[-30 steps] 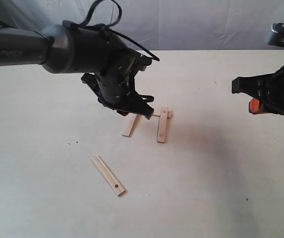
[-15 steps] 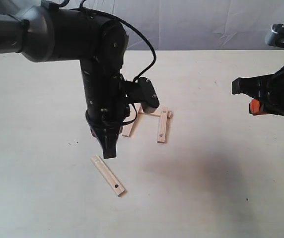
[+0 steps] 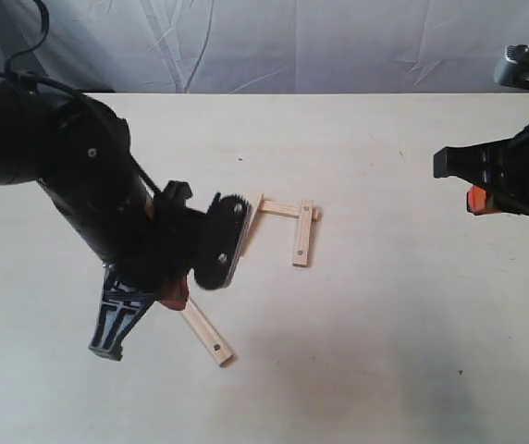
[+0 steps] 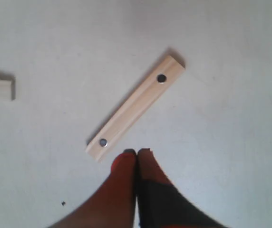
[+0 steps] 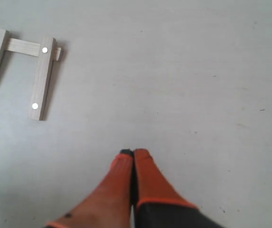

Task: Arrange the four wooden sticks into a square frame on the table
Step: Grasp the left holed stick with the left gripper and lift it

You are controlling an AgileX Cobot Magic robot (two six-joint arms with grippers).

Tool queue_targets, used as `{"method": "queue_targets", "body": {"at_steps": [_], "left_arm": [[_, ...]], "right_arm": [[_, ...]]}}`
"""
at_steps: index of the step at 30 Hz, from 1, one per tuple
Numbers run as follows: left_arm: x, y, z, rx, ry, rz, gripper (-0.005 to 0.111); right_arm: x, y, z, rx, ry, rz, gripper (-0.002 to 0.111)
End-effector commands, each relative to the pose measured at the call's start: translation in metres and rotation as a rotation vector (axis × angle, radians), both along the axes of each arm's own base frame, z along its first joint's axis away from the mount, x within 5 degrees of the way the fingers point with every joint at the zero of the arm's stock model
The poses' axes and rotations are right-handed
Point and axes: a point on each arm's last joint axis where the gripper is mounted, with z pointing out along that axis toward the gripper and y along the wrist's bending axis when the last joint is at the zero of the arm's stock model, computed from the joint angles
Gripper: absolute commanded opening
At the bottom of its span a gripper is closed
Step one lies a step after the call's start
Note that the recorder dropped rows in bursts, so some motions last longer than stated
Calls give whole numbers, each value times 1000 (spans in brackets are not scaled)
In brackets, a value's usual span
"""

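your left hand (image 4: 136, 153) is clenched and empty just beside the loose fourth stick (image 4: 135, 108), which lies slantwise on the tabletop (image 4: 231, 156) apart from the three-sided frame (image 5: 25, 47), so coming down unopened you risk shoving it away instead of grasping it.

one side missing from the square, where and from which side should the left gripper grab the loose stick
Take the loose stick at its middle, between the two holes, from straight above, closing across its narrow width. It lies flat on the table with both long edges clear, so probably only those thin edges offer purchase. The left gripper is shut and must open first.
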Motion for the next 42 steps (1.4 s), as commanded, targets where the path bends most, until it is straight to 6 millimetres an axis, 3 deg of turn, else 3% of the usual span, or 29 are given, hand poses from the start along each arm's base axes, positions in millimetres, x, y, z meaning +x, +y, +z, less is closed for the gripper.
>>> {"method": "queue_targets", "body": {"at_steps": [1, 3, 7, 9, 26, 30, 36, 42], "left_arm": [[2, -4, -18, 41, -31, -305, 0], [8, -8, -25, 31, -62, -298, 8], [17, -12, -40, 31, -100, -320, 39], [17, -12, -43, 51, -104, -368, 46], [20, -12, -77, 119, -38, -502, 47], [20, -11, -84, 129, -10, -511, 40], [18, -10, -86, 136, 16, -513, 2], [21, -13, -75, 114, -21, -486, 0]], "right_arm": [[-1, 0, 1, 3, -13, -1, -1], [-1, 0, 1, 3, -13, -1, -1], [-1, 0, 1, 3, -13, -1, -1], [-1, 0, 1, 7, -15, -3, -1], [0, 0, 1, 16, -22, -7, -1], [0, 1, 1, 20, -21, -7, -1], [0, 1, 2, 20, -24, -8, -1], [0, 1, 2, 22, -24, -9, -1]]}}
